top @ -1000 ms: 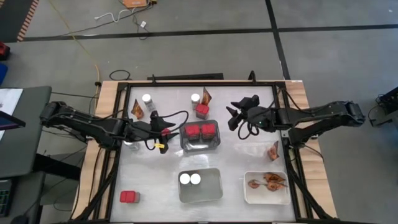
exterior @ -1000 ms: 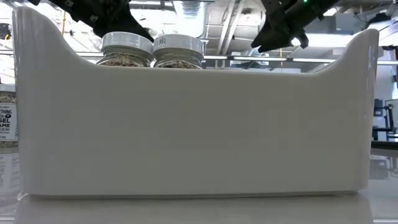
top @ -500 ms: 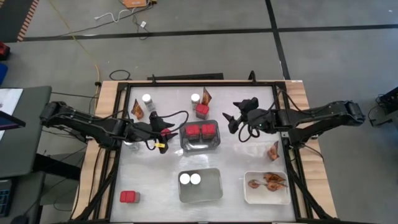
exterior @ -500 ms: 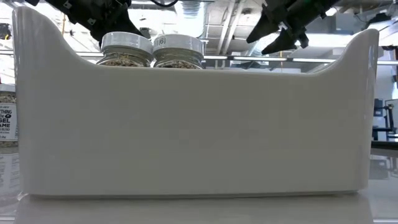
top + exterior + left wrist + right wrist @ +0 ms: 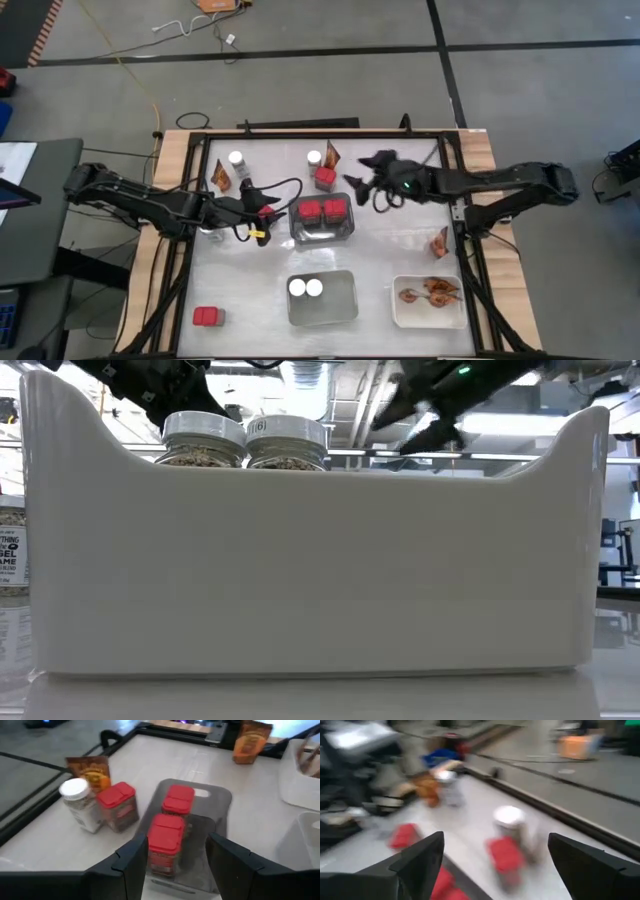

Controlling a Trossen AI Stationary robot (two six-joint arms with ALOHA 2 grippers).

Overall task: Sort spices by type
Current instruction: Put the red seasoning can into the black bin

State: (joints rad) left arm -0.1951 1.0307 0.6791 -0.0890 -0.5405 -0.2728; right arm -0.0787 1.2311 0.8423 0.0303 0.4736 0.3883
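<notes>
The left arm, dark and six-jointed, reaches in from the table's left edge, its links folded low; its dark two-finger left gripper (image 5: 268, 209) points toward the table's middle, the two fingers (image 5: 131, 865) standing apart with an empty gap between them; the dark right arm stretches long from the right edge; its right gripper (image 5: 353, 179) spreads its fingers (image 5: 417, 862) wide, nothing between the tips.

Two red boxy containers (image 5: 323, 211) are stood upright side by side; clear white-lidded jars (image 5: 306, 288) and flat orange-brown packets (image 5: 430, 291) are grouped separately.
</notes>
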